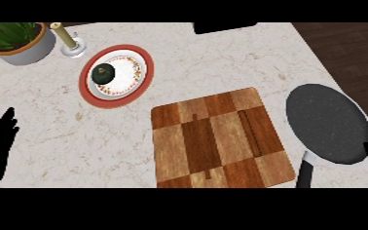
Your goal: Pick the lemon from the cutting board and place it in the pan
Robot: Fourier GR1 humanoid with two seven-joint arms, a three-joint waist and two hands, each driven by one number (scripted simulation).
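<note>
The wooden cutting board (219,139) lies at the counter's front centre, and its top is bare. No lemon shows on the board, in the pan or anywhere else. The dark grey pan (327,122) sits at the right of the board, its black handle (304,173) pointing toward the lower edge. Nothing lies inside the pan. My left hand (7,136) rests at the left edge with its fingers up and straight, well away from the board. Only a tip of my right hand shows, at the right edge.
A red-rimmed plate (138,75) at the back left carries a dark green round fruit (105,73). Behind it stand a candle holder (72,44) and a potted plant (25,41). A black object (223,27) lies at the counter's back edge.
</note>
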